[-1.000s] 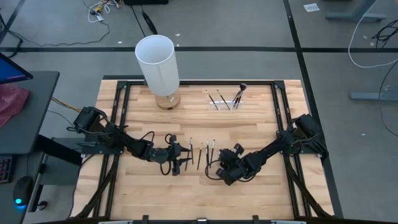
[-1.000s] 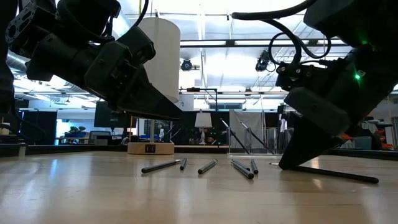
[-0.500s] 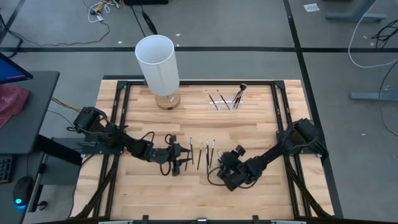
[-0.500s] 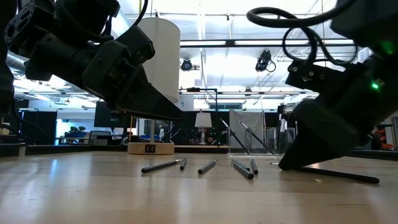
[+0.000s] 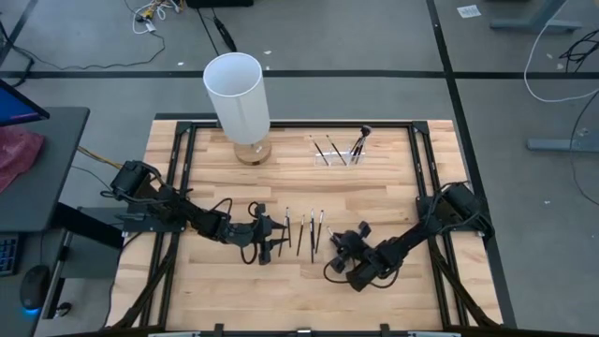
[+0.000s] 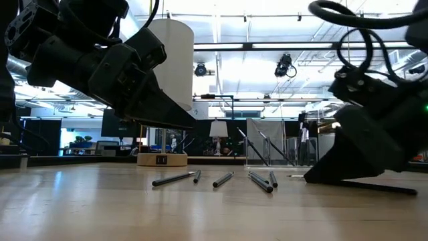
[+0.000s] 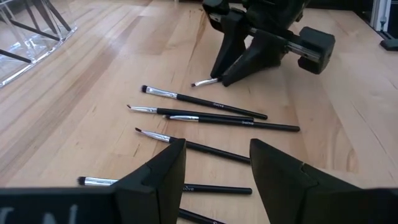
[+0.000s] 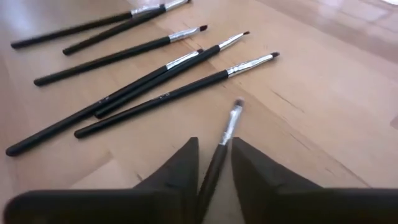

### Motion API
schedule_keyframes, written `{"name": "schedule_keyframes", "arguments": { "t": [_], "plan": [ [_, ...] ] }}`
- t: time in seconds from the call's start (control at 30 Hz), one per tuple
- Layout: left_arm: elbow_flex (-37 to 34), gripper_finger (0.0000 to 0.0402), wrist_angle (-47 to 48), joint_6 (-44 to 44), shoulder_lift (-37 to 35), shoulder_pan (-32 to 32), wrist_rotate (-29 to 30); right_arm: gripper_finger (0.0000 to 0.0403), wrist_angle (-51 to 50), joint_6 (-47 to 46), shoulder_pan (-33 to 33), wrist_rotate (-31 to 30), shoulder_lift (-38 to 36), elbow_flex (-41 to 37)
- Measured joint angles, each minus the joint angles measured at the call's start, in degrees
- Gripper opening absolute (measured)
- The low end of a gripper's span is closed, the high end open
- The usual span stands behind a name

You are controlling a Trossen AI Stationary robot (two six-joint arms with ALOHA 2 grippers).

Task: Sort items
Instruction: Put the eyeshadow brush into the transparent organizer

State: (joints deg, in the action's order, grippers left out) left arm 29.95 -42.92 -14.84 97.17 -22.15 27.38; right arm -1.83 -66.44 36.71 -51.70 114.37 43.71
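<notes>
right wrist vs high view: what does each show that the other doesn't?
Right wrist only: the right hand is closing its fingers around the handle of one brush, whose bristle tip points away from them; the silver ferrules of the brushes lying loose are plain.

High view only: the tall white cylinder, the clear holder with brushes standing in it, the left hand open beside the brush row, and both arms.

Both: the row of loose dark-handled brushes on the wooden table, and the right hand at that row.

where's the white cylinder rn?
High view: the white cylinder stands upright at the table's far edge, left of centre, with the clear holder to its right.
</notes>
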Motion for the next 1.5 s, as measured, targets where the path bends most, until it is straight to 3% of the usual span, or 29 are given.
{"name": "schedule_keyframes", "arguments": {
  "t": [0.3, 0.7, 0.93, 1.17, 1.27, 1.5],
  "plan": [
    [0.00, 0.0181, 0.00, 0.00, 0.00, 0.00, 0.00, 0.0011, -0.62, 4.81, 0.02, -0.68, -0.02, -0.55],
    [0.00, 0.0181, -0.01, -0.01, 0.00, 0.00, 0.00, 0.0010, 1.03, 8.17, 0.93, 1.20, -3.77, -1.31],
    [0.00, 0.0181, -0.80, 1.95, 0.00, -0.21, 0.00, 0.0009, 3.15, 15.10, 1.33, 7.34, -9.82, -1.49],
    [0.00, 0.0181, -8.23, 12.15, 0.00, -2.52, -0.86, 0.0009, 25.20, 34.14, 0.90, 6.42, -10.86, -1.37],
    [0.00, 0.0181, -12.10, 17.32, 0.00, -3.41, -4.49, 0.0009, 36.34, 44.24, 0.43, 7.91, -10.91, -1.34],
    [0.43, 0.0181, -15.82, 24.10, 0.00, -4.95, -5.90, 0.0009, 59.95, 62.63, -1.58, 18.73, -11.00, -1.24]
  ]
}}
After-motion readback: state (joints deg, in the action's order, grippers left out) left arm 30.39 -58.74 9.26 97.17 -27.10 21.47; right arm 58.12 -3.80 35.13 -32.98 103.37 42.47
